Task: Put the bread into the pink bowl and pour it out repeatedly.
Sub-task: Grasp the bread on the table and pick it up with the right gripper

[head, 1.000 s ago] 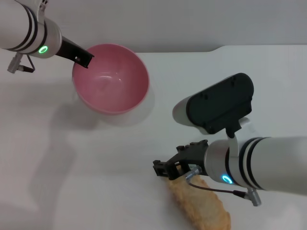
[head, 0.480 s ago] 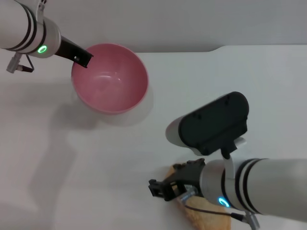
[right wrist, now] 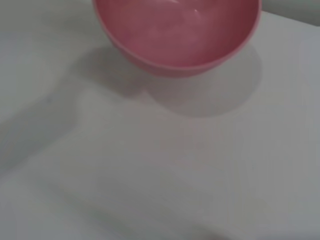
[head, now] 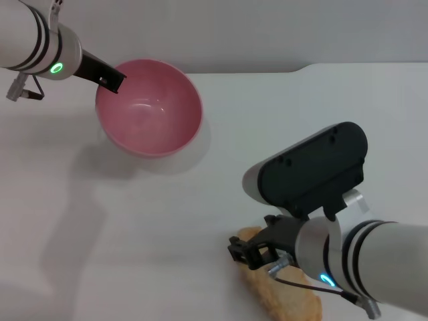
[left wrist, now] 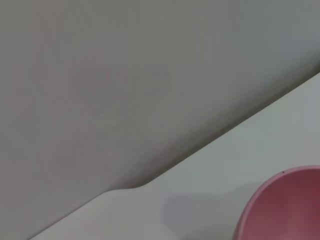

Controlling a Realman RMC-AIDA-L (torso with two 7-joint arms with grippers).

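A plain white table point(head: 167, 227) fills the scene, with a grey wall point(head: 234, 30) running along its far edge. Over on the left, the left gripper point(head: 110, 79) reaches in from the upper corner and its dark tip sits right on the far-left rim of the pink bowl point(head: 148, 107); the fingers look pinched onto that rim, though their gap is hard to make out. The bowl hangs above the table, tipped a little toward the camera, glossy inside with nothing in it. The left wrist view catches only a sliver of that pink rim point(left wrist: 280, 205) against the table and wall. Moving right, well apart from the bowl, the right gripper point(head: 244, 253) hangs low at the near edge of the table, directly over the end of the bread point(head: 284, 297). The loaf lies flat on the table, mostly hidden beneath the arm. Whether those fingers are spread or closed, I cannot tell. From the right wrist camera, the bowl point(right wrist: 177, 35) shows across bare table.
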